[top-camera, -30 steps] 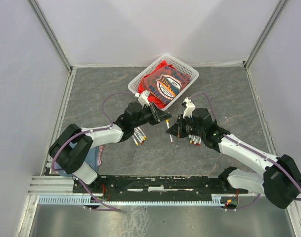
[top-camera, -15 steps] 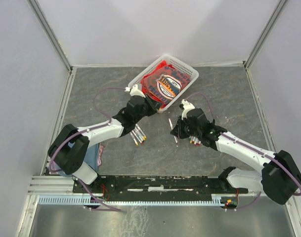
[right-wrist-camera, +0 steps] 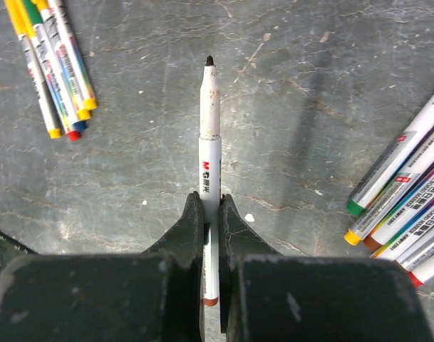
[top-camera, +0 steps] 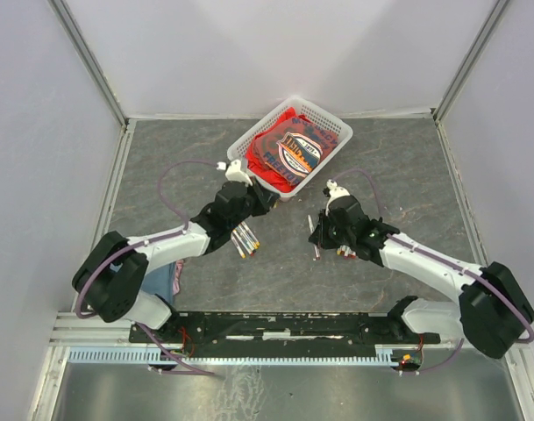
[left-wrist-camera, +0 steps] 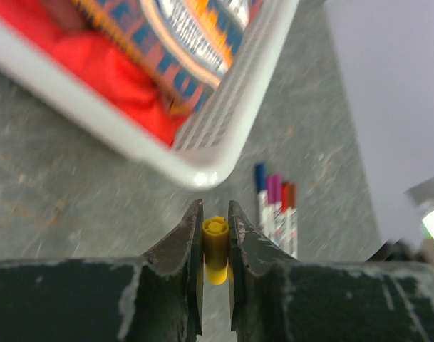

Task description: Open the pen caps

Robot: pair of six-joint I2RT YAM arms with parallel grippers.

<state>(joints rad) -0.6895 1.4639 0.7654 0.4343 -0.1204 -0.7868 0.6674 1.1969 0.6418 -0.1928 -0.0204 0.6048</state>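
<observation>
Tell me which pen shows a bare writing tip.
The white pen clamped in the right gripper: its dark tip is uncovered. The other pens lie loose on the table, showing only coloured ends.

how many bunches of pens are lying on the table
2. The left bunch lies by the left arm, the right bunch beside the right gripper, which grips a single uncapped pen. Others may hide under the arms.

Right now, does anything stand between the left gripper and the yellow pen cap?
Nothing visible does. The yellow cap sits clamped between the two fingers of the left gripper, which touch it on both sides. The rim of the white basket lies beyond the cap, not between.
</observation>
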